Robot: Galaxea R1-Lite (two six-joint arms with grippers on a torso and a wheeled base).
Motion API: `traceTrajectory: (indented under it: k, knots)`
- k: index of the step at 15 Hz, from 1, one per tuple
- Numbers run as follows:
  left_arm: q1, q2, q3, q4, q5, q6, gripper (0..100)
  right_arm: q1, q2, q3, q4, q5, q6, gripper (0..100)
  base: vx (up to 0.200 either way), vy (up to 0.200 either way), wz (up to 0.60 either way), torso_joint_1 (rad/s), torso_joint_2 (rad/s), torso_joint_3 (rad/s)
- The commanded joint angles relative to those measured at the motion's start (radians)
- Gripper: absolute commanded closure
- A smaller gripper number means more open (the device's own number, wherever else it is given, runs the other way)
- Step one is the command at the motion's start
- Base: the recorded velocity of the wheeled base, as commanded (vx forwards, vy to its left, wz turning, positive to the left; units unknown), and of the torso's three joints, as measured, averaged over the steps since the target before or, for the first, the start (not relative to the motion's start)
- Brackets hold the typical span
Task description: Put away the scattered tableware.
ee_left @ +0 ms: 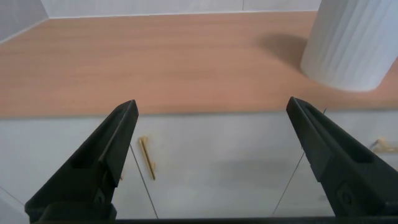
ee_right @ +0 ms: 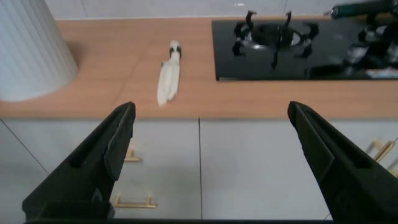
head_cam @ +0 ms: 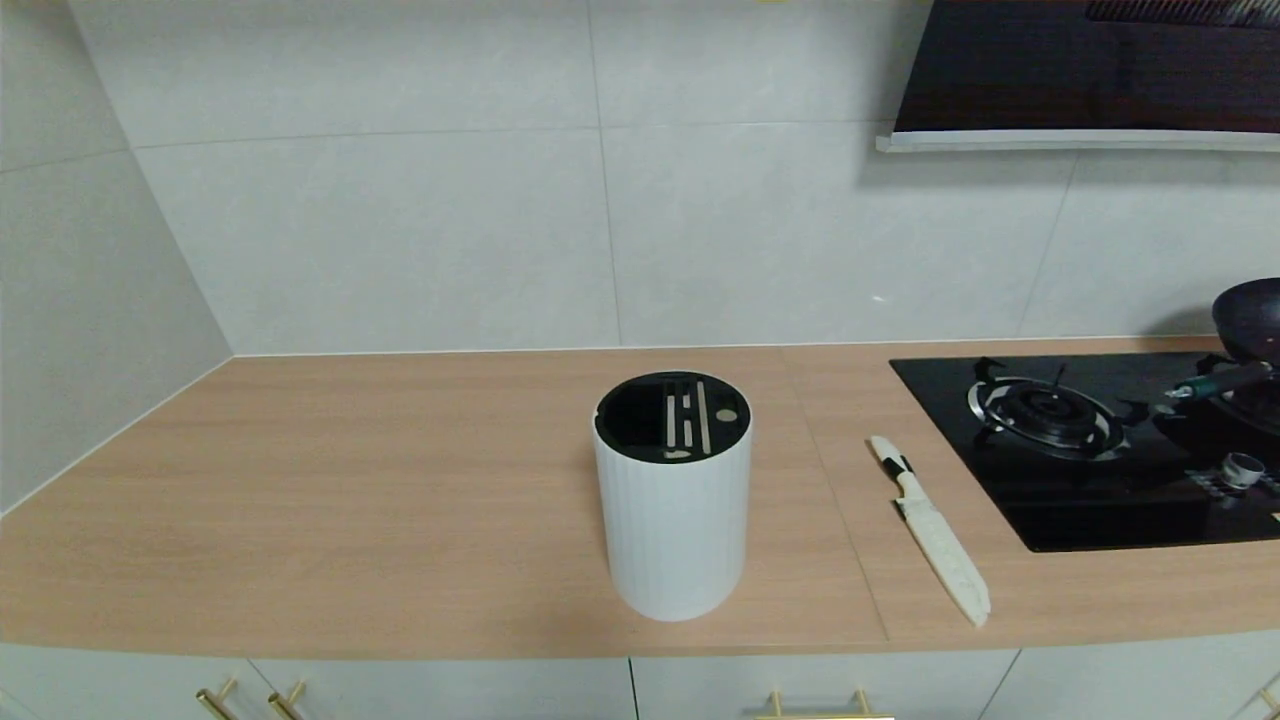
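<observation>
The head camera looks forward and down over the surface (head_cam: 350, 500) from well back, with the white holder (head_cam: 672, 510) central and the knife (head_cam: 938, 545) at its 3 o'clock. Both wrist cameras sit low, near the cabinet fronts (ee_left: 217, 168), facing the wall between their jaws; left shares the holder, right also knife and hob (head_cam: 1060, 505)

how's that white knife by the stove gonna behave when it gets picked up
The knife looks rigid, so it probably won't flop. It lies flat on the counter, so the thin blade may be hard to get under; the thicker handle seems the easier grip. Being flat, it likely won't roll.
</observation>
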Motion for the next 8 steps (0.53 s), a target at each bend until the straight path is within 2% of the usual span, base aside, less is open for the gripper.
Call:
traceTrajectory:
  k: [1,4,8]
  knots:
    - [0.000,0.002,0.000,0.000,0.000,-0.001,0,0.000,0.002,0.000,0.000,0.000,0.000,0,0.000,0.000,0.00,0.276,-0.59,-0.320]
    - [0.000,0.002,0.000,0.000,0.000,-0.001,0,0.000,0.002,0.000,0.000,0.000,0.000,0,0.000,0.000,0.00,0.274,-0.59,-0.318]
    - [0.000,0.002,0.000,0.000,0.000,0.001,0,0.000,0.002,0.000,0.000,-0.001,0.000,0,0.000,0.000,0.00,0.204,-0.42,-0.220]
